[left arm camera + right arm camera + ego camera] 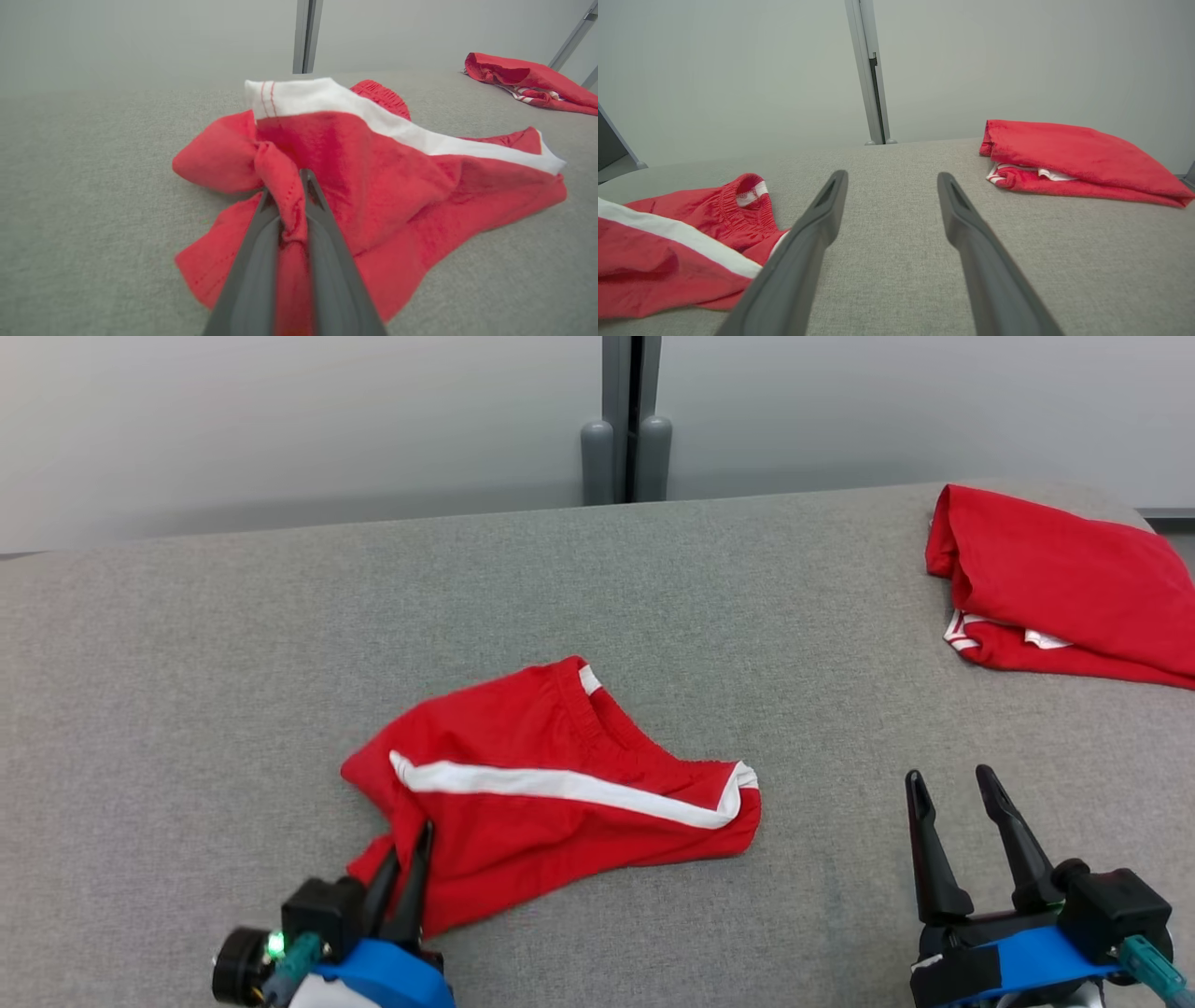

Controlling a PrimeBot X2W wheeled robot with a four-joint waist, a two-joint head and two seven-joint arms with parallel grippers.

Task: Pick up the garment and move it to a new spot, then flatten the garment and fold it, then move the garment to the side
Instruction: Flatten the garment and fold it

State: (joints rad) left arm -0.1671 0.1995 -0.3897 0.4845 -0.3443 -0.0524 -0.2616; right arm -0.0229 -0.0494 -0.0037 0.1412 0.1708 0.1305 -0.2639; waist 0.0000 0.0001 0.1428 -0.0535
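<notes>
The garment (551, 793) is a pair of red shorts with a white side stripe, lying crumpled on the grey table (233, 663) left of centre. My left gripper (411, 845) is shut on a bunched fold at its near left corner; in the left wrist view the red cloth (289, 205) is pinched between the two dark fingers of my left gripper (287, 184). My right gripper (952, 784) stands open over bare table to the right of the shorts. In the right wrist view, my right gripper (892, 179) holds nothing, and the shorts (668, 252) lie at lower left.
A second red garment (1064, 583), folded, lies at the table's far right corner, and appears as the folded red garment (1073, 161) in the right wrist view. A grey post (627, 420) stands behind the table's far edge against a pale wall.
</notes>
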